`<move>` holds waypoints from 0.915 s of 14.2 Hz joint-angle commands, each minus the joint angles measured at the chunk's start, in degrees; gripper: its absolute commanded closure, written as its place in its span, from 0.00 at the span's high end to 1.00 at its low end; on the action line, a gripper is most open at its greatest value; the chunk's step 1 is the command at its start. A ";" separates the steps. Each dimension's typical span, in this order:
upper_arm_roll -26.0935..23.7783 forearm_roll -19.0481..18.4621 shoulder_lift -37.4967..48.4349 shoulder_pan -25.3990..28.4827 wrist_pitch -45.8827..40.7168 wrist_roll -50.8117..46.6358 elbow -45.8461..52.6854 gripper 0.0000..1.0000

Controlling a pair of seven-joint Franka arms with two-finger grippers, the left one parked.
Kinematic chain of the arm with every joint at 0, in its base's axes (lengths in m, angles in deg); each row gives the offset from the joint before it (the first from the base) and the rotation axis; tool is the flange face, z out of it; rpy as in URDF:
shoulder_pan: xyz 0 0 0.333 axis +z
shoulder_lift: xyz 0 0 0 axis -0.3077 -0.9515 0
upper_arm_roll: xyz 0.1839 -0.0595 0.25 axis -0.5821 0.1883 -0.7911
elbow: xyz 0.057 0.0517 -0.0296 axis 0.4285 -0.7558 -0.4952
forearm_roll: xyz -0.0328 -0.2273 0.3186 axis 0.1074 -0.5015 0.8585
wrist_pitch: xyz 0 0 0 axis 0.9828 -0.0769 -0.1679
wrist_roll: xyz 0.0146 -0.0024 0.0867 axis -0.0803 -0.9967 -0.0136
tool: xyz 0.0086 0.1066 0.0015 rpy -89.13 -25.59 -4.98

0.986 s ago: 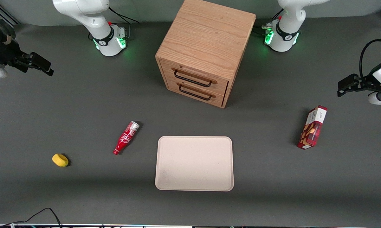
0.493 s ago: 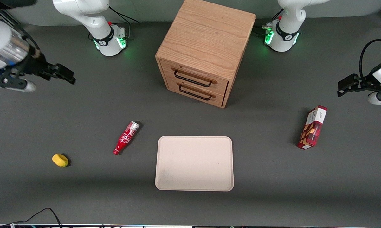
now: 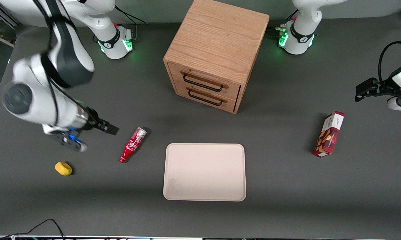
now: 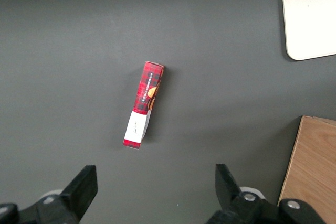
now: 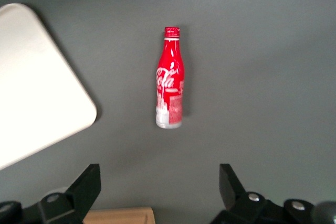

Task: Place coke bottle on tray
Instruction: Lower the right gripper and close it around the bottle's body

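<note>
— Red and slim, the coke bottle lies on its side on the dark table, doesn't it?

— We see it so, cap pointing toward the front camera, silver base away from it. It lies beside the tray, near but not touching.

— And the gripper?

— We find it high above the table, apart from the bottle. From the wrist camera its fingers are spread wide (the bottle shows between them), gripping nothing.

— What else do we have?

— A wooden drawer box stands farther from the camera than the tray, a yellow sponge lies toward the working arm's end, and a red snack box toward the parked arm's.
</note>
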State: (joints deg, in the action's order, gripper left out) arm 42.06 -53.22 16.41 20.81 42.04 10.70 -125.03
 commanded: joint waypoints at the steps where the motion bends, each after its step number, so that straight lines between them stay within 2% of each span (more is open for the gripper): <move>1: -0.15 -1.86 -6.54 0.98 4.70 -6.82 0.43 1.00; 3: -0.15 -2.47 -10.23 0.98 9.44 -7.90 -0.01 1.00; 5: -0.15 -5.10 -12.17 0.98 15.42 -8.07 -2.72 1.00; 7: -0.15 -5.55 -13.32 0.98 20.35 -8.07 -5.45 1.00; 12: 0.46 -5.64 -15.17 0.98 25.81 -8.07 -8.53 1.00; 13: 0.55 -6.60 -15.34 0.98 26.17 -8.07 -9.32 1.00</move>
State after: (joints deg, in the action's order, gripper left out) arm 42.26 -58.03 0.80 21.50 66.29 4.31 -132.42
